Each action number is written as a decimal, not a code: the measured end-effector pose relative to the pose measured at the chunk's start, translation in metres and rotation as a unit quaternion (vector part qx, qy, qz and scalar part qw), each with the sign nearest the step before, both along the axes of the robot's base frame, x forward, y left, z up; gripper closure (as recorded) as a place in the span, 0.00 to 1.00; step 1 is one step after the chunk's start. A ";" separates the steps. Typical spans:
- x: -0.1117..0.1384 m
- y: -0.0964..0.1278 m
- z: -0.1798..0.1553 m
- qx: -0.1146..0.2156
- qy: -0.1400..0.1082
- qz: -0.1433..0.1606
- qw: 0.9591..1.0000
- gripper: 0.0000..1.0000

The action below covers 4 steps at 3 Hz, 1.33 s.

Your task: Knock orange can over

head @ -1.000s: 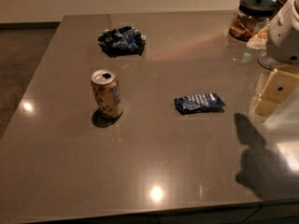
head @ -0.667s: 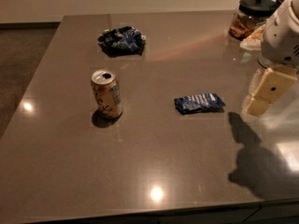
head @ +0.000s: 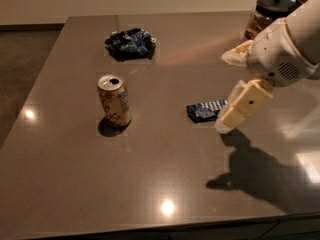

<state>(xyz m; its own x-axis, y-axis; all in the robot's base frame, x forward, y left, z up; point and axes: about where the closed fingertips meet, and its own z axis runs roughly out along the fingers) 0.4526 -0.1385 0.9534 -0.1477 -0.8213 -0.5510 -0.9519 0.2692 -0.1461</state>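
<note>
The orange can (head: pixel 114 100) stands upright on the dark grey table (head: pixel 150 174), left of the middle, with its silver top and tab hole showing. My gripper (head: pixel 226 125) comes in from the right, its cream fingers pointing down and to the left, hanging above the table well to the right of the can. Its tip is just right of the flat blue snack packet (head: pixel 205 110) and partly covers that packet's right end. The gripper holds nothing.
A dark blue wrinkly foil bag (head: pixel 130 42) lies at the back of the table. A glass jar with a black lid (head: pixel 268 15) stands at the back right, behind my arm. The table's front edge runs along the bottom of the view.
My arm and gripper have moved left across the table toward the snack packet and the can. The can, packet and bag have not moved.
</note>
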 end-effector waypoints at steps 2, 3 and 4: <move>0.023 0.085 -0.023 0.137 -0.005 0.029 0.990 0.00; 0.034 0.126 -0.036 0.174 0.000 0.049 0.984 0.00; 0.041 0.156 -0.049 0.194 -0.004 0.062 0.979 0.00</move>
<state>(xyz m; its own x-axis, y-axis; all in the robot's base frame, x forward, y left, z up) 0.4939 0.0171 0.9044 -0.0533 -0.5607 -0.8263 -0.9801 0.1876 -0.0641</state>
